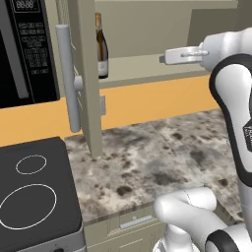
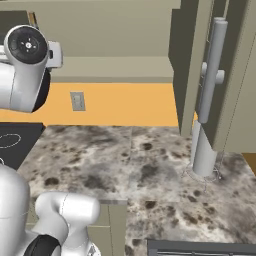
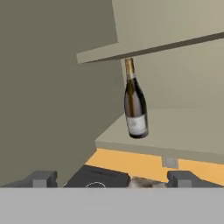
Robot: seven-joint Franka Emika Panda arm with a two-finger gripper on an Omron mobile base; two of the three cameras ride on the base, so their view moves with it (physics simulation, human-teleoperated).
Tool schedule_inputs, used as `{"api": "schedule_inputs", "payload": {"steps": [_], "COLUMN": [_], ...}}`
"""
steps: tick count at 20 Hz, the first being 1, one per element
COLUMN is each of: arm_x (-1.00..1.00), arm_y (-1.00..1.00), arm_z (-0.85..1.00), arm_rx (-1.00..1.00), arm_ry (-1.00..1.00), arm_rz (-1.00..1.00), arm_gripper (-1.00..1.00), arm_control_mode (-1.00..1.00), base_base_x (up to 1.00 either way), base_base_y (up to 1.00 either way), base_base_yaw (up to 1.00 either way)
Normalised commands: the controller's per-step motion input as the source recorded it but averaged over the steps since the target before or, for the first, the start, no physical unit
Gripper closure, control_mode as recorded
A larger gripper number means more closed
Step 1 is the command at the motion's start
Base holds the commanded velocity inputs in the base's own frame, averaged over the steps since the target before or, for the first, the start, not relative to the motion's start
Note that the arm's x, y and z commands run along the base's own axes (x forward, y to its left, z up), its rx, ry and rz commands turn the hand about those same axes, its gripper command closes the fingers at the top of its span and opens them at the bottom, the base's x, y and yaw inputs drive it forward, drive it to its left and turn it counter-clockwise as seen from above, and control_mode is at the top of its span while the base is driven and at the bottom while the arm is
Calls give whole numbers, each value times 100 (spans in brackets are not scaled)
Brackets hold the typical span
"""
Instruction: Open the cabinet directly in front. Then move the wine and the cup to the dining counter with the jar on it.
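Tall dark olive glass wine bottle [image 3: 134,105] stands upright on lower shelf of opened beige-taupe wall cabinet [image 3: 183,124], straight ahead of gripper [image 3: 111,178], slightly above; long axis vertical. Jaws wide apart, empty.

Arm [image 1: 231,98] raised high, hand level, reaching forward; gripper [image 3: 111,179] with jaws spread wide, holding nothing.

no legible text: blurred digits on the microwave [image 1: 27,49] display, unreadable wine [image 3: 135,103] label
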Motion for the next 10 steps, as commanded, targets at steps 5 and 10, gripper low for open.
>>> {"api": "schedule_inputs", "payload": {"steps": [5, 10], "arm_x": [15, 4], "arm_y": [13, 14], "arm_z": [14, 22], "arm_rx": [0, 0], "arm_ry": [-11, -2], "arm_rz": [6, 4], "arm_gripper": [-100, -100], "arm_control_mode": [-100, -100], "base_base_x": [0, 0], "base_base_y": [0, 0], "base_base_yaw": [0, 0]}}
